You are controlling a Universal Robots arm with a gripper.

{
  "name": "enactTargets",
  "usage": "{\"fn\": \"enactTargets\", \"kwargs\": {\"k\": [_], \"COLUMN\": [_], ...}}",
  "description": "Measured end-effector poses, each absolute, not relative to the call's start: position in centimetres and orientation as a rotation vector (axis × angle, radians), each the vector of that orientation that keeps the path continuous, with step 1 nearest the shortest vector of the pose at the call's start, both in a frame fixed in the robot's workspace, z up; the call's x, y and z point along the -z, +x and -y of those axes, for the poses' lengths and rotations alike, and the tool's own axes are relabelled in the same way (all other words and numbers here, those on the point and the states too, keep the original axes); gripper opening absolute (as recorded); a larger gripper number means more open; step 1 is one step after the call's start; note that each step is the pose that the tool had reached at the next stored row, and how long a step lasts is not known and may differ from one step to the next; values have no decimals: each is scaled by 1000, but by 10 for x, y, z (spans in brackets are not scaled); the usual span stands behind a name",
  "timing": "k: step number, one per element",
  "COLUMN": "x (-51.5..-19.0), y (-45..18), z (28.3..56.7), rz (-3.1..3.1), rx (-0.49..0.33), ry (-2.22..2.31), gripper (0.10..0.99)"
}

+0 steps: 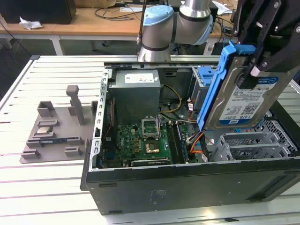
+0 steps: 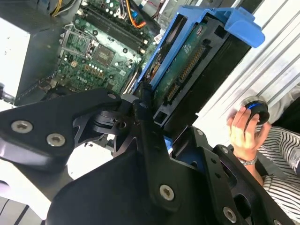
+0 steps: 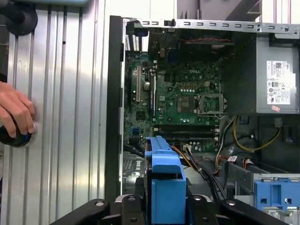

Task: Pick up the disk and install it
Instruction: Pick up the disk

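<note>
**Gripper** [image 1: 253,66]: black fingers clamped on the upper end of the disk.

**Disk** [image 1: 243,101]: silver-grey drive in a blue carrier. It is held in the air and tilted, over the side of the computer case on the exterior view's right. Its labelled face is toward the exterior camera.

**Surroundings**
- Perforated metal drive cage [image 1: 262,140], below the disk.
- Second blue carrier [image 1: 206,77], seated inside the case just beside the disk.
- Orange cables [image 1: 197,140], running between the cage and the motherboard.

**Computer case** [image 1: 187,183]: lies open on the slatted desk [image 1: 47,187].
- Contents: green motherboard [image 1: 140,140], grey power supply [image 1: 136,93].

**Grey fixture** [image 1: 51,136]: on the desk at the exterior view's left, right next to the case.
- Carries a small square silver chip [image 1: 44,131].

**Person's hand** [image 3: 16,115]: rests on a black knob [image 3: 14,136] on the desk, outside the case wall.
</note>
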State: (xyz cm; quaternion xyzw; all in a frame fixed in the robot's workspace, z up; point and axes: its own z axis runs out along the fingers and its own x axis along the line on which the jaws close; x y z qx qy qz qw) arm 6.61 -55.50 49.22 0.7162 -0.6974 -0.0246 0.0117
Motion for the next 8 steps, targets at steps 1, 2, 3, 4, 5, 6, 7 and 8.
{"fn": "enactTargets", "kwargs": {"k": [1, 2, 3, 4, 5, 6, 7, 8], "x": [-492, -491, -490, -489, -488, -488, -487, -485], "y": [68, 70, 71, 72, 75, 76, 78, 81], "z": [555, 556, 556, 556, 556, 557, 557, 557], "rz": [2175, 2175, 2175, 2175, 2175, 2175, 2175, 2175], "rx": [77, 77, 77, 77, 77, 77, 77, 78], "ry": [2233, 2233, 2233, 2233, 2233, 2233, 2233, 2233], "gripper": [369, 369, 369, 369, 369, 369, 369, 369]}}
